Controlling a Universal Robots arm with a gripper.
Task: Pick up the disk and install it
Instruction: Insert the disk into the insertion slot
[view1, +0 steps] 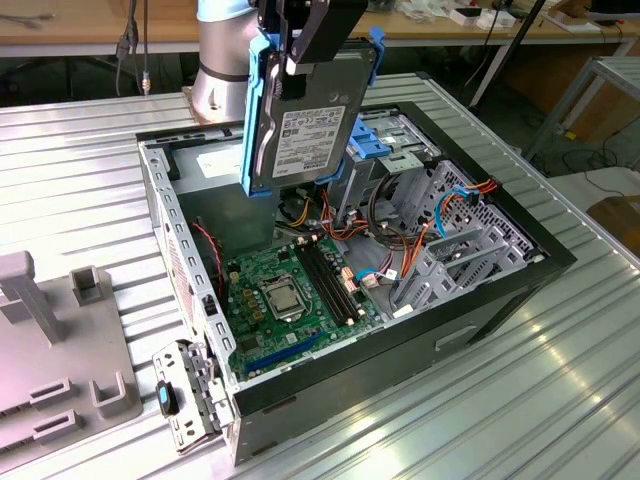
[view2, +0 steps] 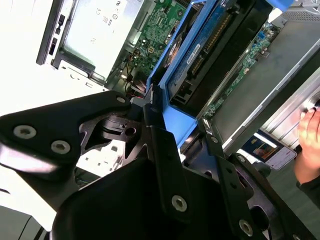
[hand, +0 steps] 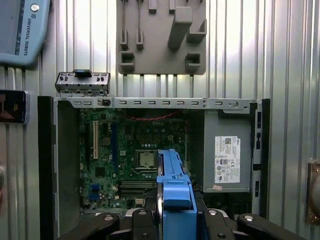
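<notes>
Holding the disk (view1: 305, 125) clamped upright by its blue carrier rails, the gripper (view1: 305, 45) hangs above the open computer case (view1: 480, 312), so the pickup looks done and installation is in hand, which calls for lining the carrier up with the drive bay (view1: 412, 152).

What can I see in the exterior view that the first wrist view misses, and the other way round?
Exterior view's extras: the printed label on the disk and the cabled drive cage. First wrist view's extras: the silver power supply and a blue-grey pendant. Shared: the end effector gripping the disk, the green motherboard and the open computer case.
</notes>
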